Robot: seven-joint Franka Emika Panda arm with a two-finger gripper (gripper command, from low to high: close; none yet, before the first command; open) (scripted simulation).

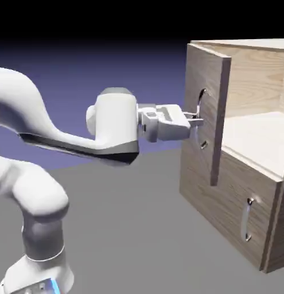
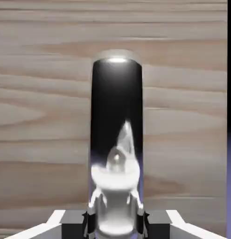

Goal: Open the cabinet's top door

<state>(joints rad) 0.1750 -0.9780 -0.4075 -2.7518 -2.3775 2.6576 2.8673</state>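
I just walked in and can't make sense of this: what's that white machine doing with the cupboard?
A robot arm's gripper is closed on the shiny curved handle of the cupboard's upper door. That door stands ajar, with pale wood showing inside. The lower door, with its own handle, is shut.

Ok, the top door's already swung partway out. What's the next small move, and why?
I'd probably keep the fingers closed on the handle and ease the top door a little farther outward along its swing. The handle sits between them, and the door stands ajar with pale interior showing behind it.
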